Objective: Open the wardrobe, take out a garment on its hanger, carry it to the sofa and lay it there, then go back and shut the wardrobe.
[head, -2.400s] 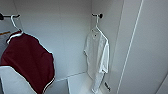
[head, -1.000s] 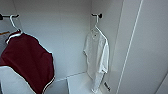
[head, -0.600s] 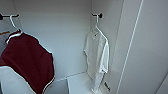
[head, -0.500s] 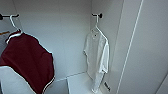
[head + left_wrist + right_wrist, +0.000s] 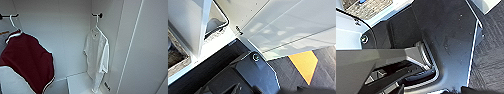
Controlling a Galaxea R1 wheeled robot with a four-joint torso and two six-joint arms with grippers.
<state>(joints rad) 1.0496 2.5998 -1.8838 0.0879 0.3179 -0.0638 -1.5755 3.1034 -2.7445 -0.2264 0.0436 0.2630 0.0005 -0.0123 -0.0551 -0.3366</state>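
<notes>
I'm looking into the open wardrobe point(image 5: 70, 37): the white garment point(image 5: 97, 56) hangs on its hanger point(image 5: 98, 26) from the rail at the right inner wall (a maroon top point(image 5: 27, 63) hangs well apart, at left). I cannot tell either tool's state.

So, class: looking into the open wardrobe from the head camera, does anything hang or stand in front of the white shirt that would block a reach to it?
Nothing visible does. The white shirt hangs alone on its hanger, with the maroon top well off to its side.
</notes>
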